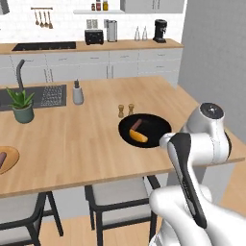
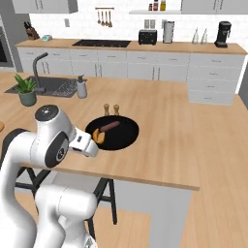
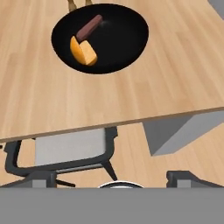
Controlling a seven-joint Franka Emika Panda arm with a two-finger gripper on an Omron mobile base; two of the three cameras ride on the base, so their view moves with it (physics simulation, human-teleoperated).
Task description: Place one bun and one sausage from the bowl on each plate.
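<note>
While the pincer (image 3: pixel 112 178) gapes, bowl (image 3: pixel 127 39) lies well ahead

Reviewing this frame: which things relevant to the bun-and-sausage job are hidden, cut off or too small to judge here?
- Plate, left base view: cut by the left edge; a dark piece lies on it, too little shown to name.
- Same plate, right base view: a sliver at the left edge, nothing more.
- Bowl, left base view: a bit of the right rim covered by the arm.
- Gripper, hand view: fingers barely rise above the bottom.
</note>
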